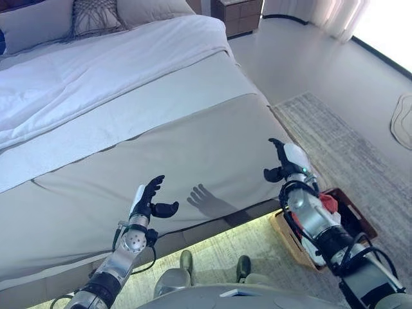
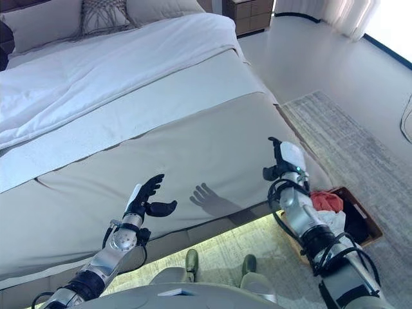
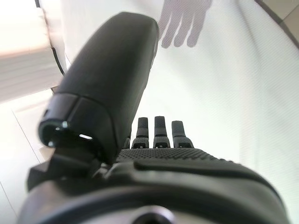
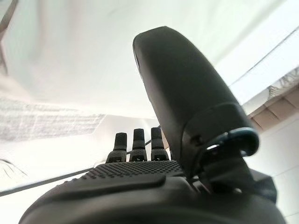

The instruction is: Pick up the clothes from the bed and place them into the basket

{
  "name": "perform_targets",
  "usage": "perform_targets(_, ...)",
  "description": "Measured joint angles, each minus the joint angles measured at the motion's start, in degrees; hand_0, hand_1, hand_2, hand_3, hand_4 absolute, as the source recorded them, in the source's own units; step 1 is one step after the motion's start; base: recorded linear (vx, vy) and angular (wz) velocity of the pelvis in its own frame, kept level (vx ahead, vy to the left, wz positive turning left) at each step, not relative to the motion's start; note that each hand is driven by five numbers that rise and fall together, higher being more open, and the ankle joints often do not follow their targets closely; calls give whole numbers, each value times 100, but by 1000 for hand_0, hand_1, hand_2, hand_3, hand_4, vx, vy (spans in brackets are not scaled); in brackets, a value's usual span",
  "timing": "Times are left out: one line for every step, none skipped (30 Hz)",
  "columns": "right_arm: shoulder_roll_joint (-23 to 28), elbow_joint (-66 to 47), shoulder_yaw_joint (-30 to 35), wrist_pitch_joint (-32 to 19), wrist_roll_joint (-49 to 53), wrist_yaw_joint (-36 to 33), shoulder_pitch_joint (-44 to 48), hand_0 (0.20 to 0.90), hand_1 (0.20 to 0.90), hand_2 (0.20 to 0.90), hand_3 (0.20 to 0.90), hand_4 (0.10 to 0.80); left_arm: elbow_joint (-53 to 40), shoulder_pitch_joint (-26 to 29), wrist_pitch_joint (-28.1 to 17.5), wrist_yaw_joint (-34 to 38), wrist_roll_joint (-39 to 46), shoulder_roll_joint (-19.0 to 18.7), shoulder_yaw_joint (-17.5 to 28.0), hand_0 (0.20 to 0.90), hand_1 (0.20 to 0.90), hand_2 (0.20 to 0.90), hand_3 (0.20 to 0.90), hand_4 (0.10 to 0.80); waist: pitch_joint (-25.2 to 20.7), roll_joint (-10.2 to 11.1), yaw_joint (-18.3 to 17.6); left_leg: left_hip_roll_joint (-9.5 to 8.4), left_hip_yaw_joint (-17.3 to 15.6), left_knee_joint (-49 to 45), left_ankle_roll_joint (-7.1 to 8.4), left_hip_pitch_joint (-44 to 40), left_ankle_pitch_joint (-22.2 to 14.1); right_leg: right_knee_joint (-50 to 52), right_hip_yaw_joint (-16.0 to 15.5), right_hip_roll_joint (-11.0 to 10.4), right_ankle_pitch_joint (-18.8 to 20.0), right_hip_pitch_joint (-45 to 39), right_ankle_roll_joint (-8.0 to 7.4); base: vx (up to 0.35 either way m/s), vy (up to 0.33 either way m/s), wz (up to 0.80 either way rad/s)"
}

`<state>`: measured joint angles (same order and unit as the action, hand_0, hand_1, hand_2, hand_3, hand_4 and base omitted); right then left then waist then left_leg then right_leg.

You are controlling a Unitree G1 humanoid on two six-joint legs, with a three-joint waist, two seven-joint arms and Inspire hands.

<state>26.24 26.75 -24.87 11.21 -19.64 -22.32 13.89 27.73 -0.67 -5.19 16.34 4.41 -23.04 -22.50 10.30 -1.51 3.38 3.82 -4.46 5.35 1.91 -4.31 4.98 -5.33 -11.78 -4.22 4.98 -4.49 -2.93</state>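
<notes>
Both hands hover empty over the foot end of the bed (image 1: pixel 193 141), which has a grey cover. My left hand (image 1: pixel 149 196) is open with fingers spread; in the left wrist view this hand (image 3: pixel 159 158) shows straight fingers above bare cover. My right hand (image 1: pixel 286 161) is open near the bed's right corner, and in its own wrist view the hand (image 4: pixel 135 172) holds nothing. The brown basket (image 1: pixel 288 239) stands on the floor beside that corner, under my right forearm. It holds a red garment (image 2: pixel 327 201) and white cloth (image 2: pixel 335 219). I see no loose clothes on the bed.
White bedding and pillows (image 1: pixel 96 16) lie at the head of the bed. A nightstand (image 1: pixel 238 14) stands beyond it. A grey rug (image 1: pixel 347 148) covers the floor to the right, with curtains (image 1: pixel 335 16) behind and a pale object (image 1: pixel 402 119) at the edge.
</notes>
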Motion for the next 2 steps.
perform_targets(-43, 0, -38, 0, 2, 1, -87, 900, 900, 900, 900, 800, 0, 0, 0, -19, 0, 6, 0, 900, 900, 900, 900, 800, -10, 8, 0, -1, 19, 1, -3, 9, -2, 0, -14, -1, 0, -2, 0, 17, 16, 5)
perform_targets(-74, 0, -87, 0, 3, 2, -178, 900, 900, 900, 900, 800, 0, -1, 2, -49, 0, 12, 0, 900, 900, 900, 900, 800, -18, 11, 8, -1, 27, 2, -21, 14, -13, 0, -24, -1, 0, -2, 0, 14, 13, 5)
